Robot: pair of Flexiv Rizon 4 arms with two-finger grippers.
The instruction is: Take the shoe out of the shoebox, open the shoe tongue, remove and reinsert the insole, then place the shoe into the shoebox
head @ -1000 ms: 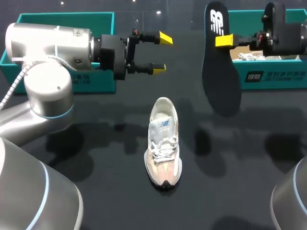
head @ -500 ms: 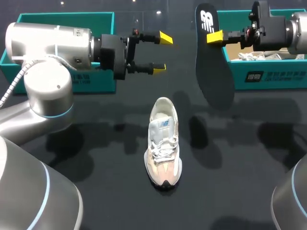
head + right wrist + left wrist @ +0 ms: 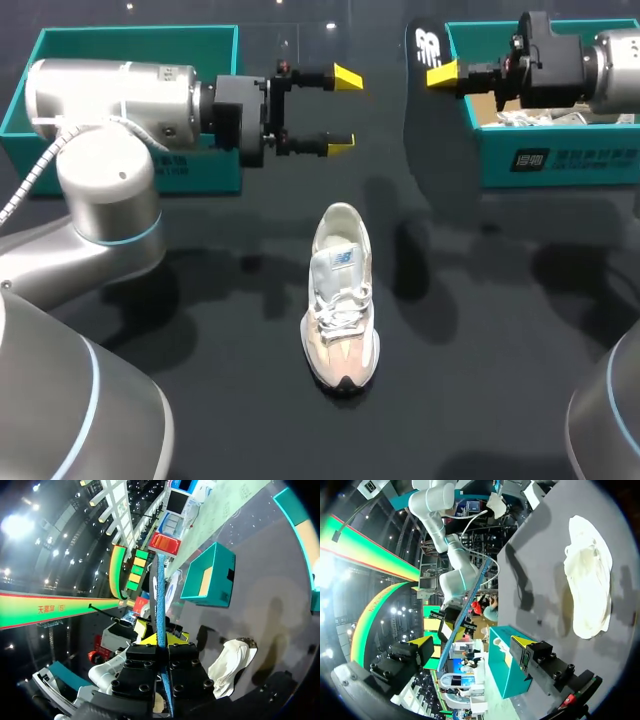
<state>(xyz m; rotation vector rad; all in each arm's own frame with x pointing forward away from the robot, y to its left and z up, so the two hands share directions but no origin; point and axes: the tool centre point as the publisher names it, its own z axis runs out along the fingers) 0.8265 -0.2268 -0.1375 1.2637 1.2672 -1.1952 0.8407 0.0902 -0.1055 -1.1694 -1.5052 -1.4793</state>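
- Carrying everything else, one dark table is seen from above.
- Two arms are counted. The left arm comes in from the left and is held level in front of the left box. The right arm comes in from the right, above the right box.
- Two teal boxes are set at the table's far side, well apart: the left box and the right box. A shoe with white laces is seen inside the right one.
- Another shoe, pale with beige panels, is stood upright near the table's middle. It lies between the two boxes but nearer the robot, toe toward the robot, and is touched by neither gripper.
- One dark insole is held in the air by its upper end and hangs down beside the right box, well apart from the shoe. In the right wrist view it is seen edge-on.
- Two grippers are counted. The left gripper is spread wide with nothing between its fingers, above the table beyond the shoe. The right gripper is closed narrowly on the insole, a finger pressed to each face.
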